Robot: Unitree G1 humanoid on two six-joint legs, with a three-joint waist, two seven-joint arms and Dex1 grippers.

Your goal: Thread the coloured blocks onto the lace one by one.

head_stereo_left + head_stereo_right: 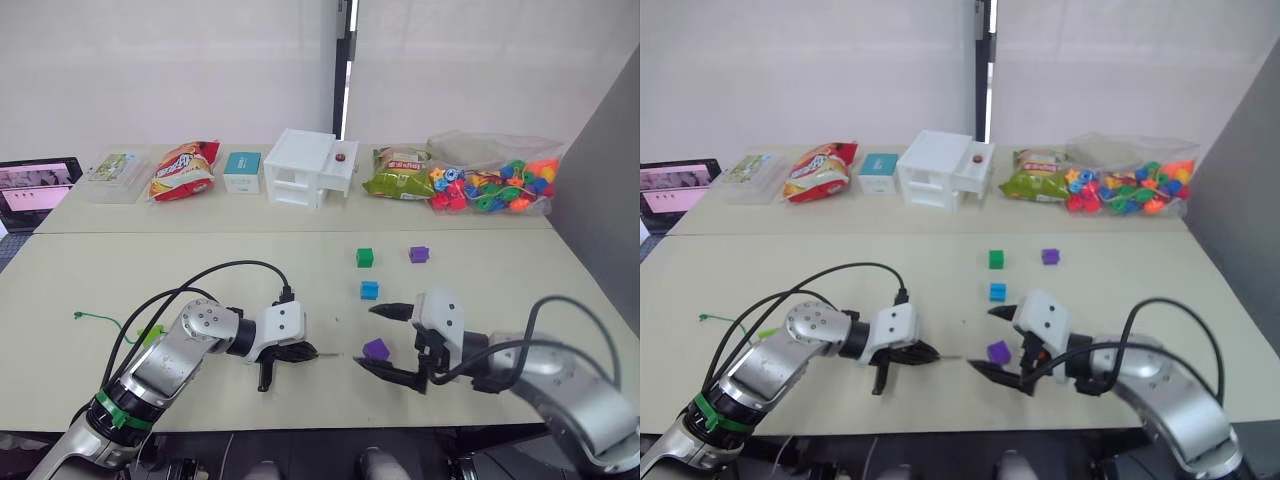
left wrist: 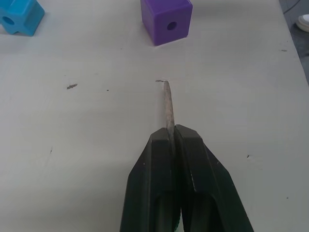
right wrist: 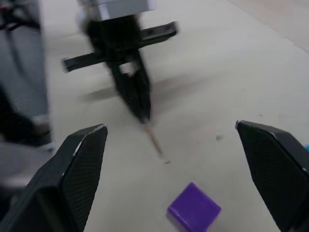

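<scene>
My left gripper (image 2: pixel 174 134) is shut on the lace's stiff grey tip (image 2: pixel 167 104), which points at a purple block (image 2: pixel 166 20) a short way ahead. The green cord (image 1: pixel 95 318) trails off to the left, with a lime green block (image 1: pixel 150 334) beside it. My right gripper (image 1: pixel 366 337) is moving, open, above the table, not yet around that purple block (image 1: pixel 376 348). A blue block (image 1: pixel 369 290), a dark green block (image 1: pixel 364 257) and a second purple block (image 1: pixel 418 254) lie farther back.
On the rear table stand a white drawer box (image 1: pixel 308 167), a teal box (image 1: pixel 242 171), snack bags (image 1: pixel 183 169), a clear bag of bright beads (image 1: pixel 495 185) and a clear container (image 1: pixel 115 175). A tablet (image 1: pixel 35 188) sits far left. Black cables (image 1: pixel 230 270) arch over my left arm.
</scene>
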